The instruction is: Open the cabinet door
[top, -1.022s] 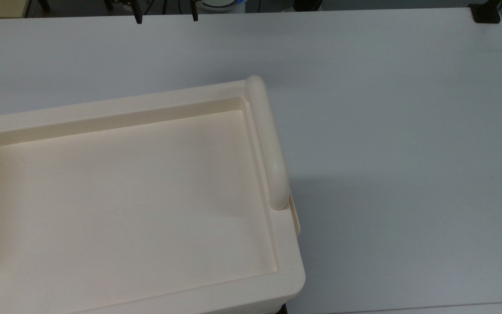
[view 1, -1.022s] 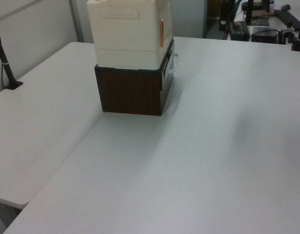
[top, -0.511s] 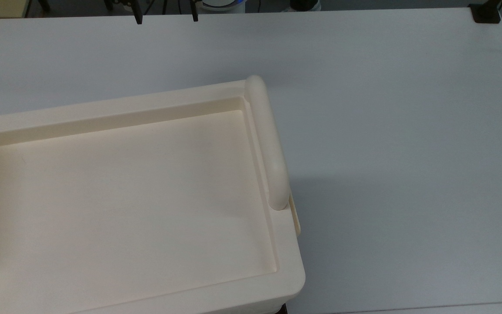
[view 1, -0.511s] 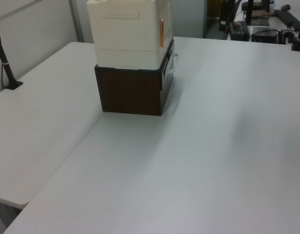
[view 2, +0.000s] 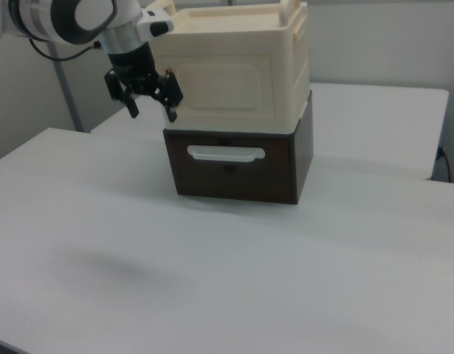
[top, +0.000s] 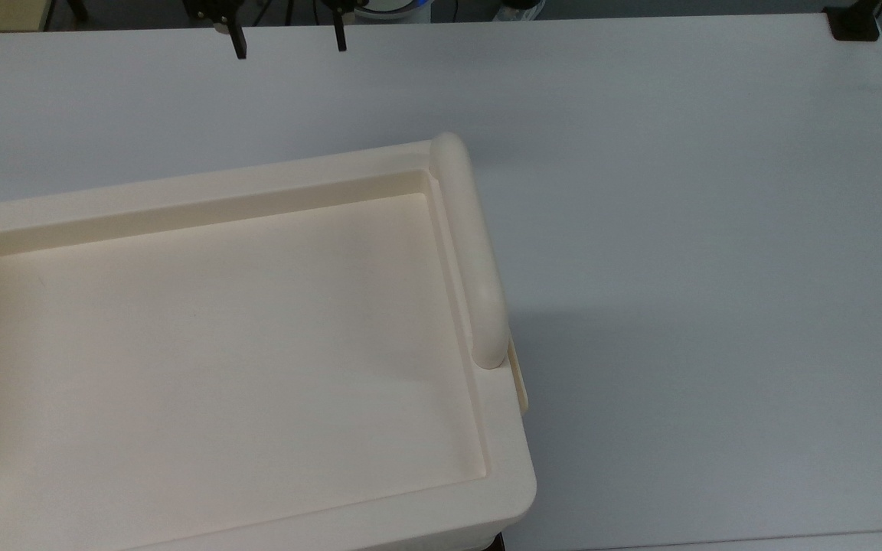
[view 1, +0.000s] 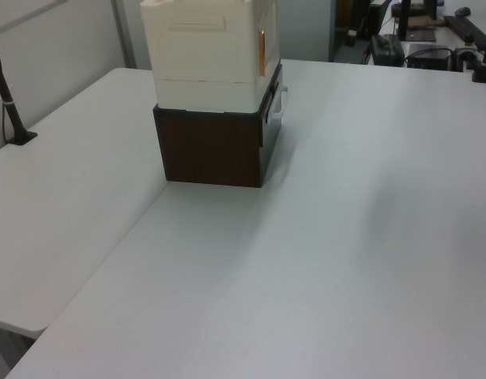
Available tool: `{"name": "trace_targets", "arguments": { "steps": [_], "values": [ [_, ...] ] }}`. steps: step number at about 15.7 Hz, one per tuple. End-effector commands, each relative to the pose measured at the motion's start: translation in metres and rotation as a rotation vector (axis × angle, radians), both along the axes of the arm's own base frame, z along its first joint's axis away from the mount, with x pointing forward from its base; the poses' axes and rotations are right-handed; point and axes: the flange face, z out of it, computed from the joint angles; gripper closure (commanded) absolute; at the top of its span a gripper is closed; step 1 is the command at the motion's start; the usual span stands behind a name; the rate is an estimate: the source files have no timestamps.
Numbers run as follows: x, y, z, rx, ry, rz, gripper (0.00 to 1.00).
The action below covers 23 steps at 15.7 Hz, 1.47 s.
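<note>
The black two-finger gripper (view 2: pixel 149 94) hung in the upper left of the right view, fingers spread with nothing between them, above the white table (view 2: pixel 212 280) and apart from the cabinet. Its fingertips (top: pixel 240 47) also poked into the top edge of the top view.

Just beside it, toward the right view's centre top, stood the large cream-white plastic cabinet (view 2: pixel 234 70) with rounded corners, resting on a dark brown wooden drawer box (view 2: pixel 238 166). The flat glossy cream cabinet door (view 2: pixel 227 87) with its raised rim faced the camera and looked closed. It would probably be light, stiff and slippery, swinging on a hinge. The smooth panel offered little grip, so the copper-orange handle near its edge seemed the likeliest hold.
</note>
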Motion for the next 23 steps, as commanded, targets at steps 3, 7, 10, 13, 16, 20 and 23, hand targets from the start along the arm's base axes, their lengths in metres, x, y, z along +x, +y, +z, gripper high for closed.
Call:
{"name": "trace_targets", "arguments": {
  "steps": [3, 7, 10, 13, 16, 20, 23],
  "values": [
    [0.034, 0.018, -0.003, -0.01, -0.204, 0.028, 0.36],
    [0.044, 0.023, 0.009, 0.052, -0.327, 0.011, 0.45],
    [0.047, 0.025, 0.016, 0.074, -0.386, 0.001, 0.49],
    [0.056, 0.043, 0.015, 0.095, -0.451, 0.013, 0.58],
    [0.062, 0.044, 0.008, 0.107, -0.46, 0.007, 0.61],
    [0.07, 0.047, 0.009, 0.105, -0.486, 0.004, 0.61],
    [0.074, 0.048, 0.003, 0.104, -0.486, 0.003, 0.61]
  ]
}}
